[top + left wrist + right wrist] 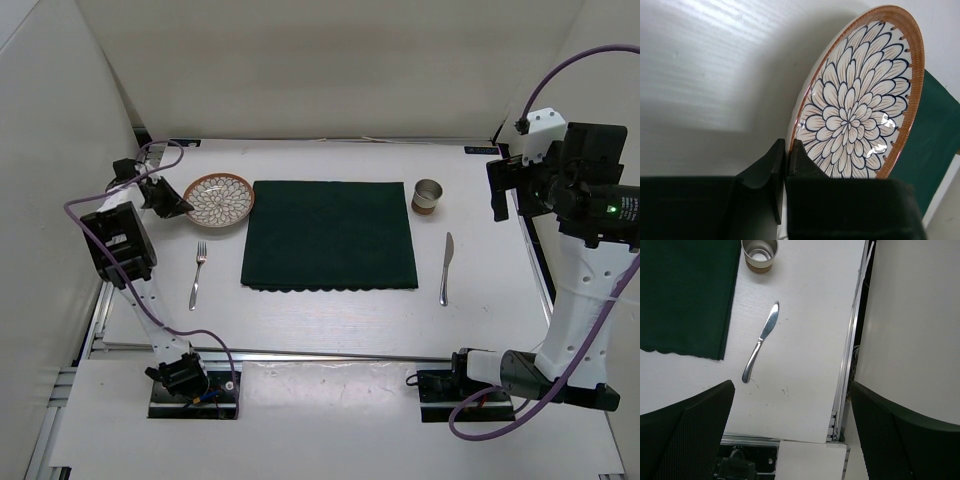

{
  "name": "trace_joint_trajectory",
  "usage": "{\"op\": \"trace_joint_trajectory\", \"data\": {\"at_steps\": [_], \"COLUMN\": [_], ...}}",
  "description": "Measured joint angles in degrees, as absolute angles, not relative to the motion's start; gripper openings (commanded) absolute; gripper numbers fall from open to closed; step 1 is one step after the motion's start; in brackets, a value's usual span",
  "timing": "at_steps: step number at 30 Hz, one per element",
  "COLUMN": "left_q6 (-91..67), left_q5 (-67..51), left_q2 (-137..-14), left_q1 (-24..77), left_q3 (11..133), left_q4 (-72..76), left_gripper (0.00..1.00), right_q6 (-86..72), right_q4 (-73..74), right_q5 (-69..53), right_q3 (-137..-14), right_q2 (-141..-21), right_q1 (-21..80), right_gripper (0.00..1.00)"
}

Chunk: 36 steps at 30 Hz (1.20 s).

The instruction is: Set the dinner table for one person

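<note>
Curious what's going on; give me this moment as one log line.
left gripper: shut on plate rim | right gripper: open, empty | plate: left of placemat

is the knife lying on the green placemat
No, the knife lies on the bare white table to the right of the green placemat, clear of its edge.

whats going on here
A two-arm robot is setting a place on the white tabletop. The left arm's fingers are shut on the rim of the round floral-patterned plate, just left of the dark green cloth placemat. The right arm's fingers hang open above the silver metal knife, holding nothing. A silver metal fork lies left of the placemat; a small metal cup stands by its far right corner.
</note>
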<state>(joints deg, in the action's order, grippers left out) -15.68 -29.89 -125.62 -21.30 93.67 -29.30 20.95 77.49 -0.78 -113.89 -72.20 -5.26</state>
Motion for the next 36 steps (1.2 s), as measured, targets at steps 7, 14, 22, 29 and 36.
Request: {"op": "trace_joint_trajectory", "data": {"at_steps": [7,14,22,29,36], "left_q6": [-16.6,-19.6,-21.5,-18.7,-16.2], "left_q5": [-36.0,-44.8,-53.0,-51.8,-48.7], "left_q2": [-123.3,-121.1,-110.2,-101.7,-109.8], "left_q1": [-25.8,-31.0,-23.5,-0.9,11.4], "left_q3": [91.1,91.1,88.8,82.5,83.2], "left_q4": [-31.6,-30.1,-26.2,-25.3,-25.8], "left_gripper": [0.10,0.10,0.10,0.10,0.10], "right_q6": [20.9,20.3,19.9,19.9,19.9], "right_q4": [77.7,77.9,78.1,78.1,78.1], "right_q5": [-0.2,-0.4,-0.8,0.9,1.4], "right_q3": [-111.5,-108.8,-107.0,-109.2,-110.9], "right_q2": [-69.8,-68.1,-67.7,-67.9,-67.9], "right_q1": [-5.9,-6.6,-7.1,-7.1,-7.1], "right_gripper": [1.00,1.00,1.00,1.00,1.00]}}
